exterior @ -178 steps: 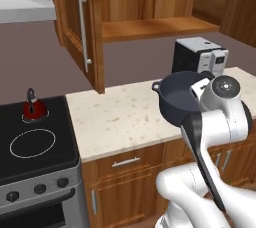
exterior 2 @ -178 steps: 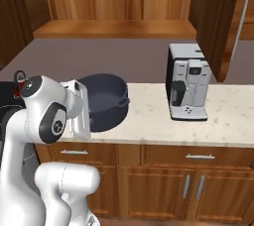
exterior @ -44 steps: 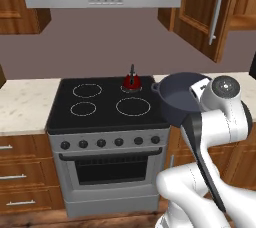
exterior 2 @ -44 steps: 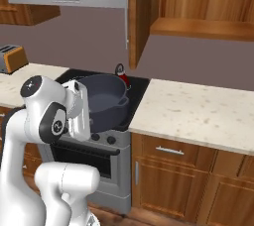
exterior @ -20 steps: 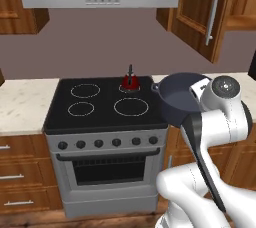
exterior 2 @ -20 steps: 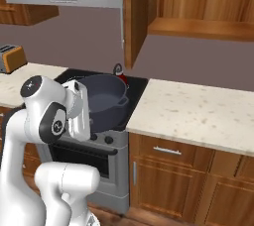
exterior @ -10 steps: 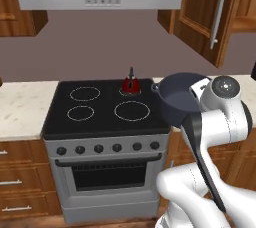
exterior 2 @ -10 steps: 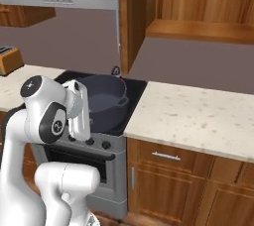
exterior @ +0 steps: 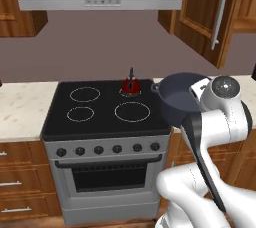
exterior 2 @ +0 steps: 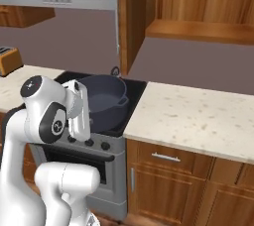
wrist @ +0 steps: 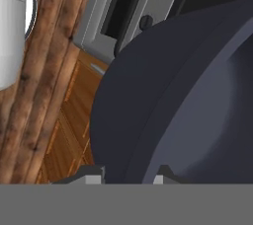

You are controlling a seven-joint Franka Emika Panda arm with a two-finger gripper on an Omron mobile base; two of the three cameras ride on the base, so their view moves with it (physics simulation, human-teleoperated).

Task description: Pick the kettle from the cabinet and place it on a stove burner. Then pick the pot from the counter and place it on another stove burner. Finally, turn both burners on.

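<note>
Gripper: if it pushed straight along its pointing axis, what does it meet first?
The pot it is already shut on: the gripper clamps the rim. Past that, probably the oven front and wood drawers; depth unclear.

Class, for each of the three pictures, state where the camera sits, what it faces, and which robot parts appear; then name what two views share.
Left base view: behind-left, facing the cooktop and kettle; arm lower right holds the pot.
Right base view: behind-right, facing the counter; arm lower left.
Hand view: on the hand, along the pincer shut on the pot's wall.
Shared: pot, stove.
</note>
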